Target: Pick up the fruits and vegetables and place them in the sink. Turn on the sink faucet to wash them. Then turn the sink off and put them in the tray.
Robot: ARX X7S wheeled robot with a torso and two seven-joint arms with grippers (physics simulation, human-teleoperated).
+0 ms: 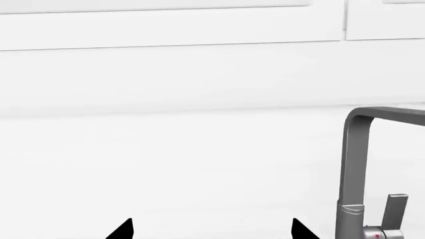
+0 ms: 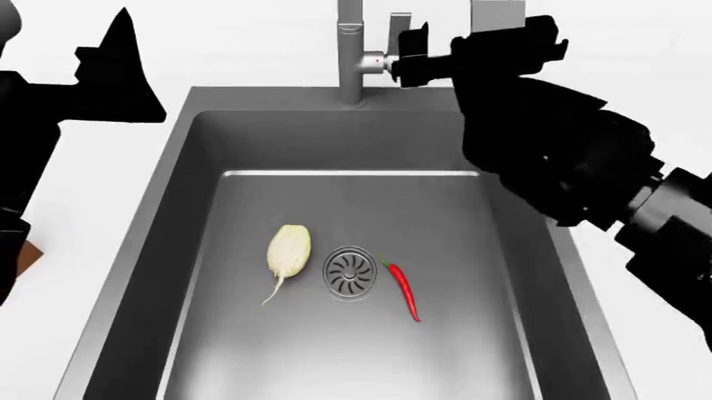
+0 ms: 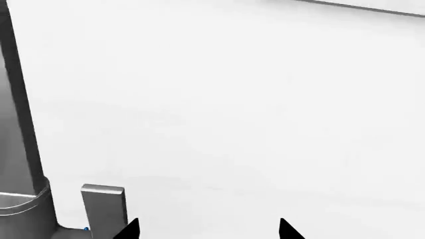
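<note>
Slim red chili pepper (image 2: 402,287), green-stemmed

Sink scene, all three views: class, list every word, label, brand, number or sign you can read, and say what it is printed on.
None: no view shows readable text.
Sink, faucet, chili pepper, root vegetable: no writing.
Faucet lever: only tiny red and blue marks at its base, not characters.
</note>
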